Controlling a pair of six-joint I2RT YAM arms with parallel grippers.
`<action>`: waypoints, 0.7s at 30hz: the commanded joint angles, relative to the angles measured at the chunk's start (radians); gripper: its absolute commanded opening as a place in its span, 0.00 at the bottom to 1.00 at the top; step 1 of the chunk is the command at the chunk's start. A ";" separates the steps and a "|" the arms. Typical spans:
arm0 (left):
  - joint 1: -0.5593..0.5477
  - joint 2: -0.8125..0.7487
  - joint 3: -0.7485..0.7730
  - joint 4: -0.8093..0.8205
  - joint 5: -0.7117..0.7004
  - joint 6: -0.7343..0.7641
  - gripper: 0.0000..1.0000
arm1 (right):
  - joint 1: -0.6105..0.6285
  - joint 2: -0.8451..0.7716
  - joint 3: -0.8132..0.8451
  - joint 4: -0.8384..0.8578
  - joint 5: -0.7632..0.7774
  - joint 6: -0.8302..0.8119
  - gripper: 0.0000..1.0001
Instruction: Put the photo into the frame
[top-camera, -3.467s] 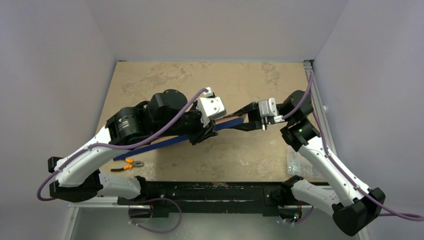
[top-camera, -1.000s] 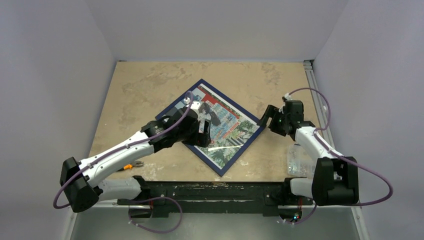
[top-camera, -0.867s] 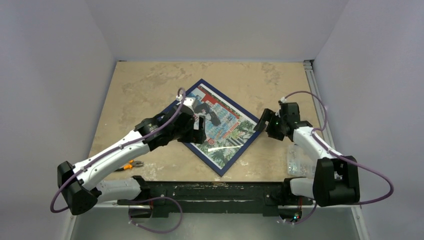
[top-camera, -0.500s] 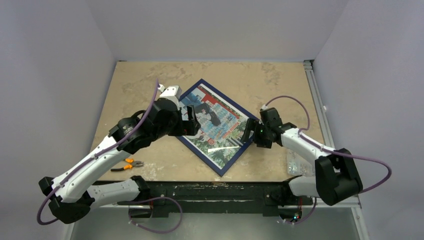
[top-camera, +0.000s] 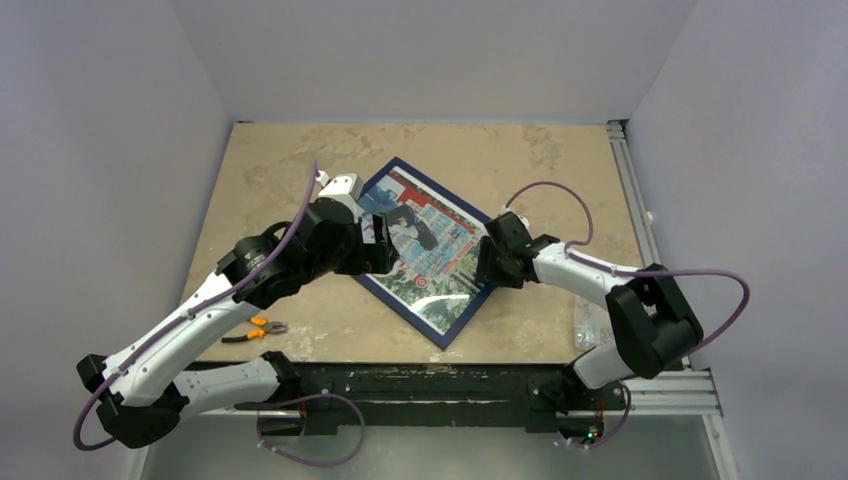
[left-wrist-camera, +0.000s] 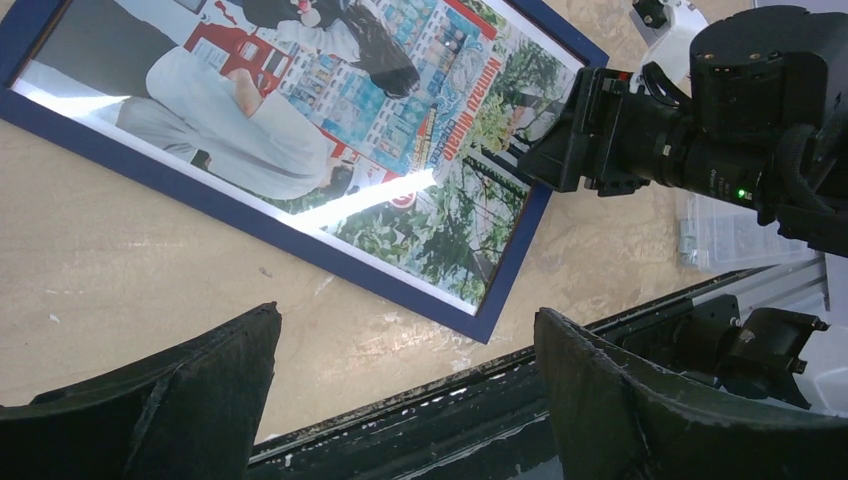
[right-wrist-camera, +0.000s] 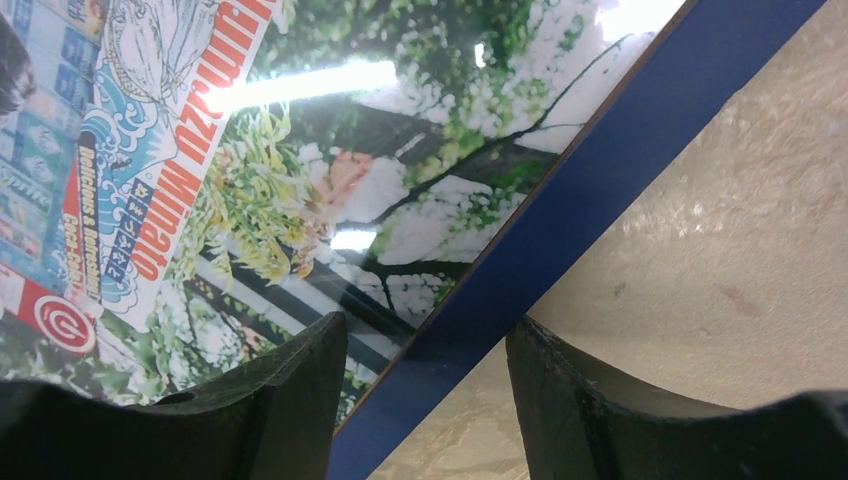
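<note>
The frame (top-camera: 399, 311) lies flat on the table, dark blue front up, turned like a diamond. The photo (top-camera: 432, 250) shows inside it under the glossy pane. My left gripper (top-camera: 381, 246) hovers over the frame's left side, open, with nothing between its fingers. In the left wrist view the frame (left-wrist-camera: 250, 215) and photo (left-wrist-camera: 300, 120) lie ahead of the left gripper (left-wrist-camera: 405, 330). My right gripper (top-camera: 484, 266) is low at the frame's right edge. In the right wrist view the blue rail (right-wrist-camera: 560, 230) runs between the right gripper's (right-wrist-camera: 425, 335) parted fingers, one over the photo (right-wrist-camera: 300, 180), one over bare table.
Orange-handled pliers (top-camera: 256, 329) lie near the front left. A clear plastic box (top-camera: 594, 325) sits at the front right, also in the left wrist view (left-wrist-camera: 720, 230). A black bar (top-camera: 430, 380) runs along the near edge, a metal rail (top-camera: 628, 190) along the right.
The frame, earlier held up on edge by both grippers, now lies flat. My right gripper swung left onto its right rail with narrowing jaws, nudging it left. My left gripper pulled back and rose.
</note>
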 joint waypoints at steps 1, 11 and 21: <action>0.004 -0.020 -0.005 -0.007 -0.013 0.022 0.94 | 0.013 0.110 0.011 -0.036 0.152 -0.027 0.54; 0.004 0.023 -0.050 -0.041 -0.043 0.029 0.94 | 0.005 0.161 0.142 -0.088 0.219 -0.180 0.30; 0.084 0.088 -0.110 -0.030 0.019 0.065 0.95 | -0.137 0.244 0.302 -0.142 0.249 -0.325 0.00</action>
